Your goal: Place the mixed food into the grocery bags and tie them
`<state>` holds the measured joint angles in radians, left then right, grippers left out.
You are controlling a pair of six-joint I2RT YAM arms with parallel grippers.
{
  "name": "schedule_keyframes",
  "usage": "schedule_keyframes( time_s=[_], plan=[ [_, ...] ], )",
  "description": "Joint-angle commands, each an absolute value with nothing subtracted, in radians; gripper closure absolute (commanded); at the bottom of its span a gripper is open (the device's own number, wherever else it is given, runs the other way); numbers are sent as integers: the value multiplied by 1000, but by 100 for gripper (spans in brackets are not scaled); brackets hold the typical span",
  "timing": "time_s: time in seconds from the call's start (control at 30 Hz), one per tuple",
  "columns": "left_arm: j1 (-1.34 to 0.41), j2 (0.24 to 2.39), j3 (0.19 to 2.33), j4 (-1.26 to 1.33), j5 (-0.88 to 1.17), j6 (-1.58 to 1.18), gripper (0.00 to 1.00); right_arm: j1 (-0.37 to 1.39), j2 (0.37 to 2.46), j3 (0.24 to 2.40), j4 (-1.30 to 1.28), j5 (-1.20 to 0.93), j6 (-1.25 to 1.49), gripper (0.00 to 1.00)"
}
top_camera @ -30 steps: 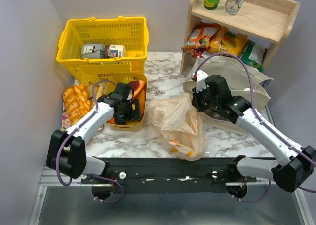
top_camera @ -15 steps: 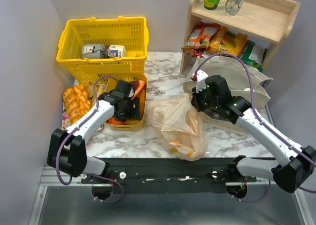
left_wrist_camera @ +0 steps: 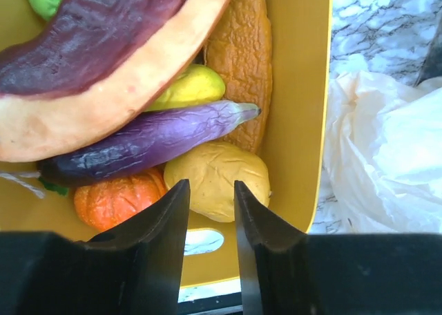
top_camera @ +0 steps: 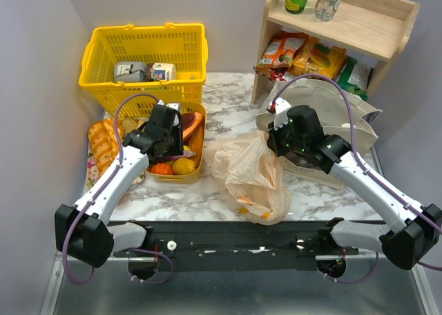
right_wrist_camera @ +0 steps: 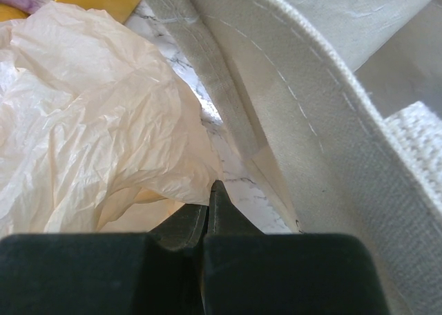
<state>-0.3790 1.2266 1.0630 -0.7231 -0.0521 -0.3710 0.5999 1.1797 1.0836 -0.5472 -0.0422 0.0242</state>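
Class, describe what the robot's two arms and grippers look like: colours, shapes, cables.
The left arm and right arm have white links between bulky black joints, with a purple cable looping along each. The left gripper and right gripper are matte black, with two tapering fingers each.

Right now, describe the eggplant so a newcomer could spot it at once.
At the back left stands a big yellow shopping basket; right in front of it sits a small yellow tub of produce. The eggplant lies across that pile, next to the red-brown slice. It is the only long, glossy purple piece among round yellow and orange ones.
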Motion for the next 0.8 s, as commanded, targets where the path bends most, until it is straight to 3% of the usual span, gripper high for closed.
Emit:
schedule_keyframes(
  time_s=[0.0, 0.23, 0.43, 0.77],
  plan=[
    [-376, 1255, 1035, -776, -29, -343, 53, 594, 1175, 1081, -532, -66, 11, 95],
    [-376, 1235, 966, -764, -23, -587, 21, 594, 1172, 1078, -529, -87, 11, 94],
    [-377, 1169, 864, -620, 29, -833, 1, 594, 1173, 1077, -519, -138, 11, 94],
    [-377, 1244, 850, -586, 8, -1009, 1, 594, 1123, 1043, -495, -161, 11, 93]
  ],
)
